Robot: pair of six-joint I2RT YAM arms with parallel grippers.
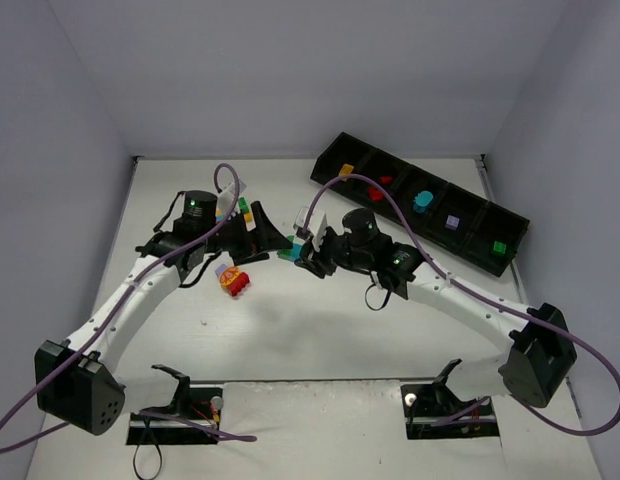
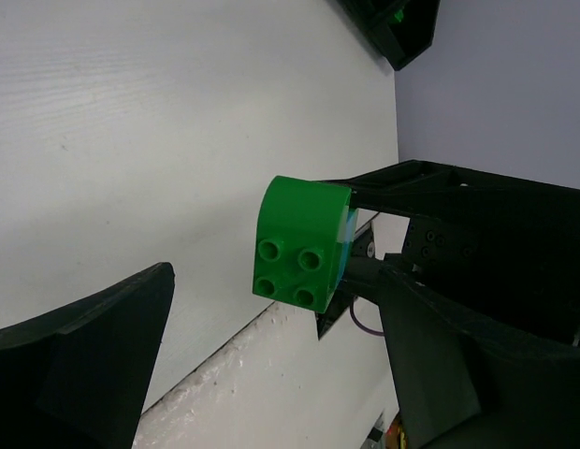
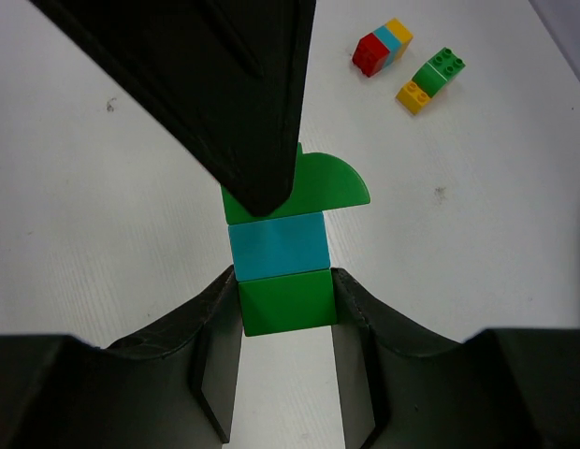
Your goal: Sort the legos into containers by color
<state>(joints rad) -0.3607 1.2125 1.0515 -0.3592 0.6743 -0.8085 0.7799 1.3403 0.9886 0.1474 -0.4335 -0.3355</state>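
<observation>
Stack of green and teal legos sits clamped in right pincer.

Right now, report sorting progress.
Done: each compartment of the tray holds at least one brick. In hand: the right pincer grips a green-teal-green stack; the open left pincer straddles its top. To do: that stack, a red-teal-yellow stack, a green-yellow pair and a purple-yellow-red stack on the table.

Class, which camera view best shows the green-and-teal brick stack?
The right wrist view: the stack of green, teal and green plastic bricks fills its centre, all three layers visible, bottom one between the right gripper's jaws. The left wrist view shows only its green studded end; the top external view, a teal speck.
</observation>
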